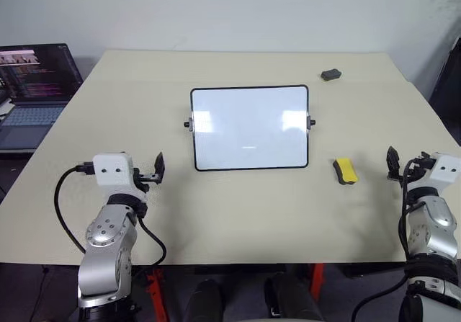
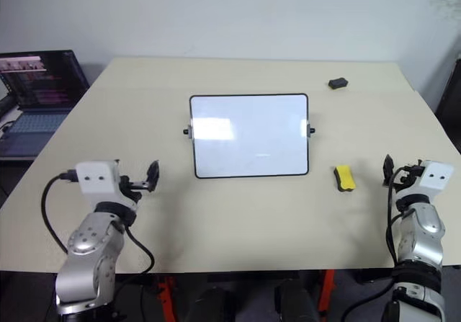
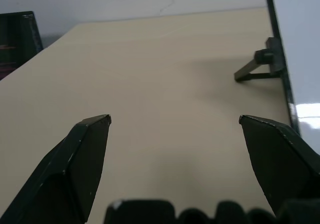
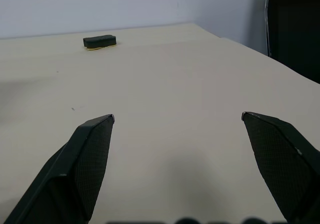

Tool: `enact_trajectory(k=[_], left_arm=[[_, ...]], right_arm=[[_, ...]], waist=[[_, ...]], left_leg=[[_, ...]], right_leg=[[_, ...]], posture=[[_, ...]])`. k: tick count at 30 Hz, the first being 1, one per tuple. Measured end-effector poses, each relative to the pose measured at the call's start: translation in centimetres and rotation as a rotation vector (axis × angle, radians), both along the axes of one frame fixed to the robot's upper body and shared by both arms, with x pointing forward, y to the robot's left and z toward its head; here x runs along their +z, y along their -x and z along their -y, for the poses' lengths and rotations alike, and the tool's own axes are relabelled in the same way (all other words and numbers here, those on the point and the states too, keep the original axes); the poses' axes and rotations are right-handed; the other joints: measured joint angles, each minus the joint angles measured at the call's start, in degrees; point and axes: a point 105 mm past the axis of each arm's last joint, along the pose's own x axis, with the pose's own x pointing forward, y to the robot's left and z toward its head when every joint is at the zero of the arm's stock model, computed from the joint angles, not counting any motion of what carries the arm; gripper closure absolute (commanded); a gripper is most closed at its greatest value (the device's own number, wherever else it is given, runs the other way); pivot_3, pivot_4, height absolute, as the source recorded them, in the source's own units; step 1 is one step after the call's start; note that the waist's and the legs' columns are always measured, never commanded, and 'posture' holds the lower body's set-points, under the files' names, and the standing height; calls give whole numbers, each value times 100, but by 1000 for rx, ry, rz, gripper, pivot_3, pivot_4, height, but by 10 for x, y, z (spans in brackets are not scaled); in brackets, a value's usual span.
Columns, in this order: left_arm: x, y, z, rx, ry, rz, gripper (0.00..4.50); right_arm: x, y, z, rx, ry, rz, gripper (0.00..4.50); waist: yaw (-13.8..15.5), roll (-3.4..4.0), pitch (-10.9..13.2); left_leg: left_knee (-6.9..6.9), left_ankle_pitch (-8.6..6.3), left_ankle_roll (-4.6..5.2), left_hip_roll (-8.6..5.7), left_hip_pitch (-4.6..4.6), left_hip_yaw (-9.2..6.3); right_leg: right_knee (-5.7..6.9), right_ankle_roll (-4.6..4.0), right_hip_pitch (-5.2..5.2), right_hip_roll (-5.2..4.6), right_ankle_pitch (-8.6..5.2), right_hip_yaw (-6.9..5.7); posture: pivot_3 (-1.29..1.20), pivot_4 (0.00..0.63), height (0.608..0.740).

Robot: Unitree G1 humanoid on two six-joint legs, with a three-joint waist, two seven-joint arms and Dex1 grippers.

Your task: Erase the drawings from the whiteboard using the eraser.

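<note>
Silver jointed forearms, white boxy wrist housings, black looping cables; left pincer [image 1: 157, 169] and right pincer [image 1: 393, 163] fingers black, wedge-shaped.

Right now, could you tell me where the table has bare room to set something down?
The beige table is bare along the near edge, between the open left gripper and open right gripper, and behind the black-framed whiteboard. Right of the board, the yellow sponge eraser and a small dark grey object lie.
</note>
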Motion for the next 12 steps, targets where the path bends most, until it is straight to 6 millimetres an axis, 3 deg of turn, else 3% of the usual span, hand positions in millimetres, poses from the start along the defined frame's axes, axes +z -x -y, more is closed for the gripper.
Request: enact_trajectory(k=[3, 9, 12], left_arm=[[-1, 0, -2, 12, -2, 1, 0], [-25, 11, 4, 10, 32, -62, 0], [-30, 11, 14, -17, 48, -70, 0]], right_arm=[[-4, 5, -1, 10, 11, -11, 36], [-30, 65, -25, 71, 33, -92, 36], [-28, 79, -29, 72, 7, -100, 36]], waist=[[13, 0, 0], [57, 8, -6], [23, 9, -6]], left_leg=[[0, 0, 0, 1, 4, -5], [0, -5, -5, -3, -14, -23], [5, -3, -2, -11, -13, -23]], right_leg=[[-2, 0, -2, 0, 0, -5], [-22, 4, -4, -29, -4, -19], [-20, 17, 0, -36, 4, 1]], posture=[[0, 150, 740], [0, 150, 740], [0, 150, 740]])
